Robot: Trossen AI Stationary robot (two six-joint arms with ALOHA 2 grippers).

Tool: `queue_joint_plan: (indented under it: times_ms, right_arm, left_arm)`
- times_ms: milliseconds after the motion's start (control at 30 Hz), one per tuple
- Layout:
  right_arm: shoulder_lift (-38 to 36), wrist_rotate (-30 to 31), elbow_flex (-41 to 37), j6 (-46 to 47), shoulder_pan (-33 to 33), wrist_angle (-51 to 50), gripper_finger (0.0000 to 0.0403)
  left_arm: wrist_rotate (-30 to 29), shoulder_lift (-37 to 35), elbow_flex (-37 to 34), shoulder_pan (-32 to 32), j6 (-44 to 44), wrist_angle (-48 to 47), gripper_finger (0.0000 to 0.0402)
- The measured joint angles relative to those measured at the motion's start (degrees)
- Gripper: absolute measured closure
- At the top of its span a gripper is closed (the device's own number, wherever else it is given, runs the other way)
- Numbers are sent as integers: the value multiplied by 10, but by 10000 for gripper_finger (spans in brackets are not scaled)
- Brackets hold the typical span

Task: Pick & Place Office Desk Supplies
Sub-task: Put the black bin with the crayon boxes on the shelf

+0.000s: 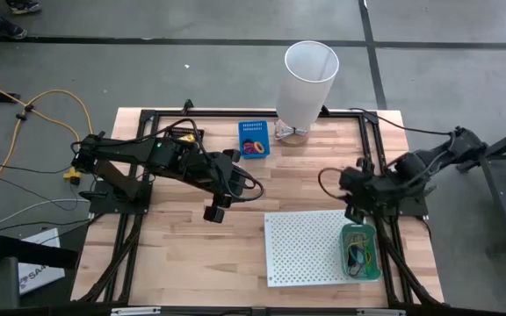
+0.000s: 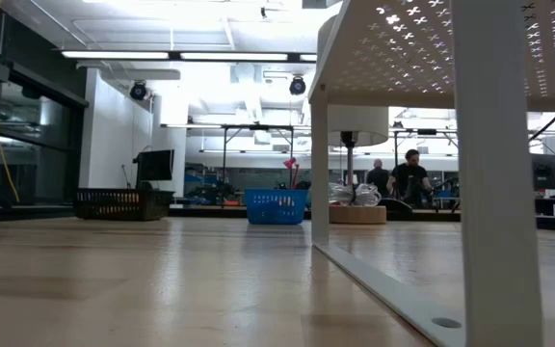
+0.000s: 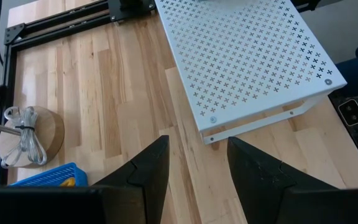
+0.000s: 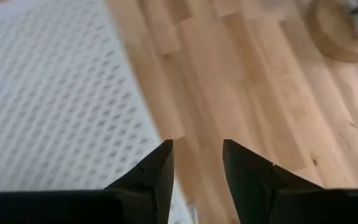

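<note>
Wooden table, seen from above: we list a white perforated board at lower right of the frame, with a green basket on its right edge holding thin coloured loops, too small to sort. A blue tray sits at upper centre with a few small coloured supplies inside. Just right of it stands a lamp with a tall white shade. The left gripper hangs over bare wood at centre, left of the board. The right gripper sits at the board's upper right corner, just above the basket.

Low view: we note the board's white leg and underside filling the right side, a blue basket at centre distance, a dark basket at left, and two people far back in the room. No gripper shows here.

Left wrist view: the left gripper's fingers stand apart with nothing between them, over wood just beside the board's corner. A round wooden base with a coiled clear cord lies at left, and a corner of the blue tray at lower left.

Right wrist view: the right gripper's fingers stand apart and empty, at the edge where the board meets the wood. The round wooden base shows at upper right.
</note>
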Motion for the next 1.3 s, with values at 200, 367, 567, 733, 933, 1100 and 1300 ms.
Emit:
queue_joint_plan:
  times_ms: [200, 367, 567, 733, 933, 1100, 1300]
  right_arm:
    - [0, -1, 0, -23, -95, 9, 276]
    - [0, -4, 0, -53, -171, 40, 276]
    - [0, -6, 0, -92, -247, 78, 276]
    - [0, -7, 0, -108, -301, 95, 276]
    - [0, -27, 0, -107, -356, 95, 276]
    - [0, -38, 0, -106, -378, 95, 277]
    - [0, -38, 0, -106, -381, 98, 277]
  left_arm:
    - [0, 0, 0, 0, 0, 0, 247]
    - [0, 0, 0, 0, 0, 0, 247]
    - [0, 0, 0, 0, 0, 0, 247]
    - [0, 0, 0, 0, 0, 0, 247]
    - [-1, 0, 0, 0, -9, -16, 247]
    - [-3, 0, 0, 0, -36, -28, 247]
    - [-28, 0, 0, 6, -90, -28, 247]
